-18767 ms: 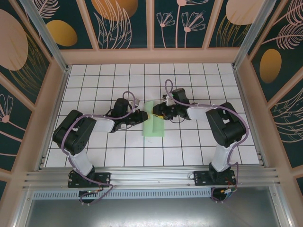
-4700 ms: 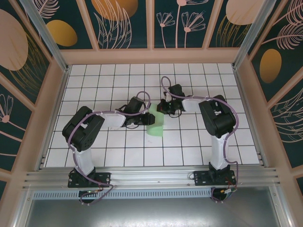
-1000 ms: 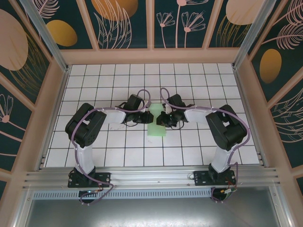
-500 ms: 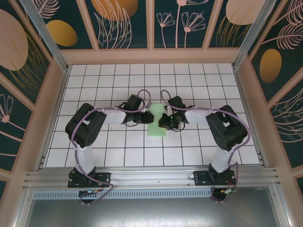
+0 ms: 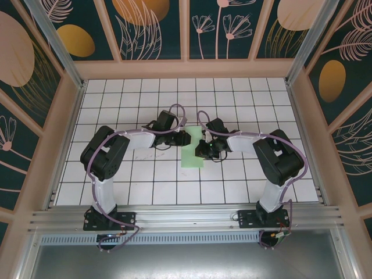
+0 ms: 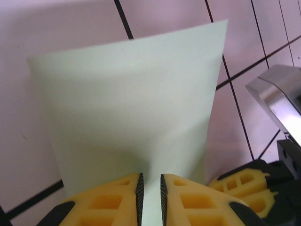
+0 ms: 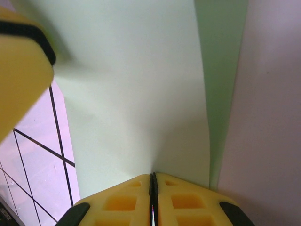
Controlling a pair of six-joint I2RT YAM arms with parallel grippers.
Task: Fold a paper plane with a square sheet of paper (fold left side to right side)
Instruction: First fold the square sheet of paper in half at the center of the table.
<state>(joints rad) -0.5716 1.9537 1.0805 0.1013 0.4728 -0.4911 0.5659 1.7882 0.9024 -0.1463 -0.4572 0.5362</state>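
Between floral walls [image 5: 151,29], white gridded table [image 5: 232,186], paper [image 5: 192,156]

The square sheet of paper [image 6: 131,108] ahead of the left gripper [image 6: 150,178] is thin, matt and smooth. The gripper's fingers [image 6: 108,202] are matt yellow plastic with moulded pockets and black edges. To its right gleams a brushed metal part [image 6: 277,94]. Beside the right gripper [image 7: 153,176], the table [image 7: 273,117] looks smooth and faintly glossy.

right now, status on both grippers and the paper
Left gripper over the paper, empty, jaws a sliver apart. Right gripper shut, pressing down on it. Paper bowed up between them. Grippers close together.
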